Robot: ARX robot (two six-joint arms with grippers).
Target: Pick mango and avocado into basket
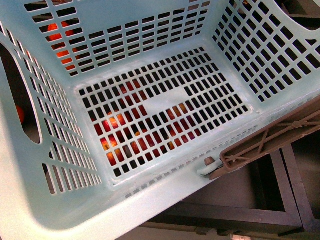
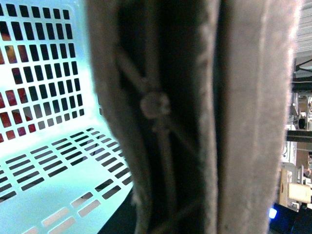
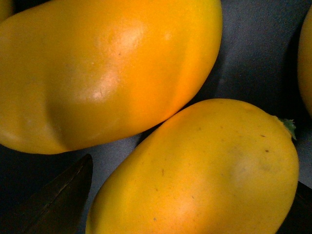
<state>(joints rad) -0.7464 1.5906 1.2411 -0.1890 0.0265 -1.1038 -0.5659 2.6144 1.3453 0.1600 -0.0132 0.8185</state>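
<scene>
The aqua basket (image 1: 150, 55) fills the front view, tilted, with nothing inside it. Its brown handle (image 1: 270, 137) lies along the near right rim. That handle (image 2: 195, 117) fills the left wrist view very close up, and my left gripper is shut on it with its fingers hidden. In the right wrist view a yellow-orange mango (image 3: 204, 170) lies right under my open right gripper (image 3: 185, 214). One dark finger (image 3: 58, 204) shows beside the fruit. A second mango (image 3: 107, 73) touches the first. The avocado is out of view.
Red and orange fruit (image 1: 115, 145) shows through the basket's floor slots, and more (image 1: 60, 35) through its far wall. A dark frame (image 1: 280, 200) stands below the basket's near right corner. The mangoes rest on a dark grey surface (image 3: 258, 53); a third yellow fruit (image 3: 307, 63) is cut off by the picture's edge.
</scene>
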